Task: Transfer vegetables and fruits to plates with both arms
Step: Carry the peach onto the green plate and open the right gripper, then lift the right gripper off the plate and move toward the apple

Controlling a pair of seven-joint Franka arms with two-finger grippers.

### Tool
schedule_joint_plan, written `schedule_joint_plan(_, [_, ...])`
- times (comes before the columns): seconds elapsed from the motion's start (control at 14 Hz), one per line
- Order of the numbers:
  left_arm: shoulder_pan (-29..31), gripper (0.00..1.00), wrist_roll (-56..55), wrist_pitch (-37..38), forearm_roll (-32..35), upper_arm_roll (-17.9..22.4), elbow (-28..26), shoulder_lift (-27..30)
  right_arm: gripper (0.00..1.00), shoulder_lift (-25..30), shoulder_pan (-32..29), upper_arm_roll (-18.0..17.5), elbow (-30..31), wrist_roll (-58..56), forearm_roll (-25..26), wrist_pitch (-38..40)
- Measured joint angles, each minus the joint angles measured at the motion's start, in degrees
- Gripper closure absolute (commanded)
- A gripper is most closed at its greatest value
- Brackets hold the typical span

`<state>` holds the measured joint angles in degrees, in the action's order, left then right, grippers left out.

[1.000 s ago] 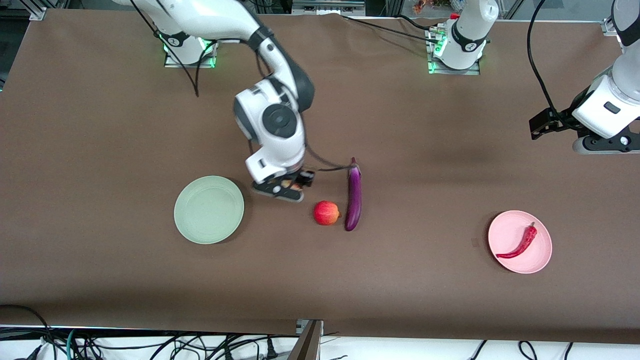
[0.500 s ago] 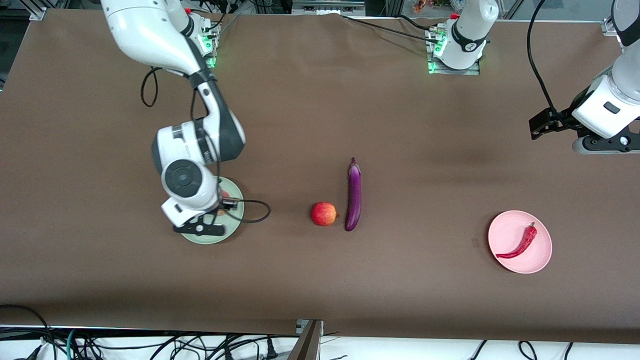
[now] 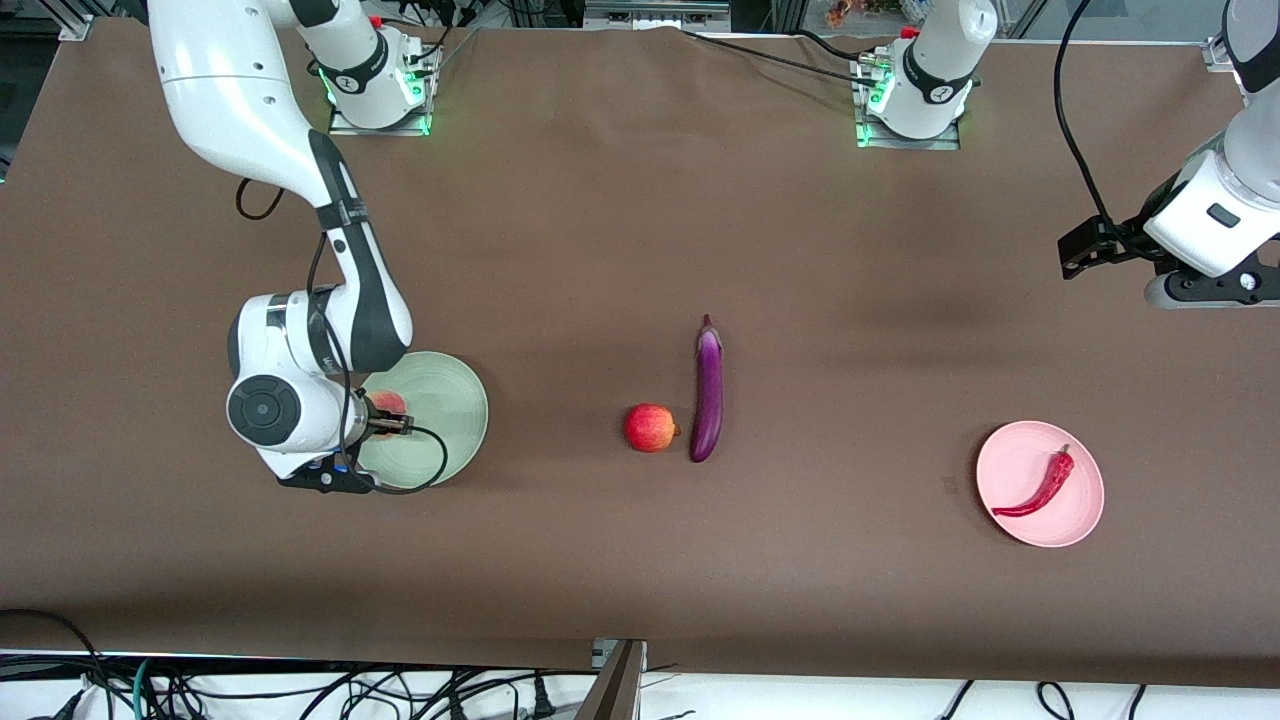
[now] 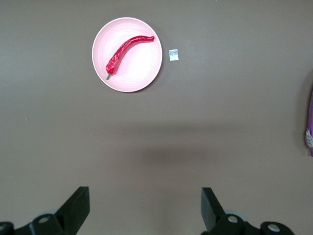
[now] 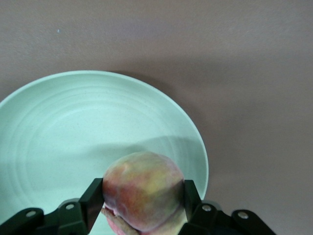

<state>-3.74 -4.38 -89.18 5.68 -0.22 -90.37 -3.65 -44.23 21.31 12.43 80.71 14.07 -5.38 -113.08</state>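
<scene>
My right gripper (image 3: pixel 385 418) is shut on the yellowish-pink peach (image 5: pixel 143 190) and holds it over the pale green plate (image 3: pixel 455 405), which also shows in the right wrist view (image 5: pixel 58 122). The red pomegranate (image 3: pixel 651 427) lies mid-table beside the purple eggplant (image 3: pixel 708 389). The red chili pepper (image 3: pixel 1043 485) lies on the pale pink plate (image 3: pixel 1075 520), toward the left arm's end; both show in the left wrist view, the chili (image 4: pixel 128 48) on the plate (image 4: pixel 146 73). My left gripper (image 4: pixel 145 208) is open and empty, raised over bare table at the left arm's end, where the arm waits.
A small white tag (image 3: pixel 949 485) lies on the brown cloth beside the pink plate. Cables hang along the table's front edge (image 3: pixel 400 690). The eggplant's end shows at the edge of the left wrist view (image 4: pixel 309 132).
My right arm has carried the peach from beside the pomegranate and eggplant across to over the green plate. The left arm has not moved.
</scene>
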Motion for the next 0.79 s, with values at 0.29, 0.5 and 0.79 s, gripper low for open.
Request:
schedule_joint_plan(0.29, [0.0,0.00,0.0,0.0,0.0,-0.1,0.0,0.0,0.67,-0.7,0.2,-0.8,0.3,0.0,-0.3,-1.9])
schedule_joint_plan(0.5, [0.0,0.00,0.0,0.0,0.0,-0.1,0.0,0.0,0.25,-0.8,0.3,-0.8,0.6,0.0,-0.3,-2.9])
schedule_joint_plan(0.79, [0.0,0.00,0.0,0.0,-0.1,-0.1,0.0,0.0,0.00,-0.9,0.2,-0.7,0.7,0.0,-0.3,-3.7])
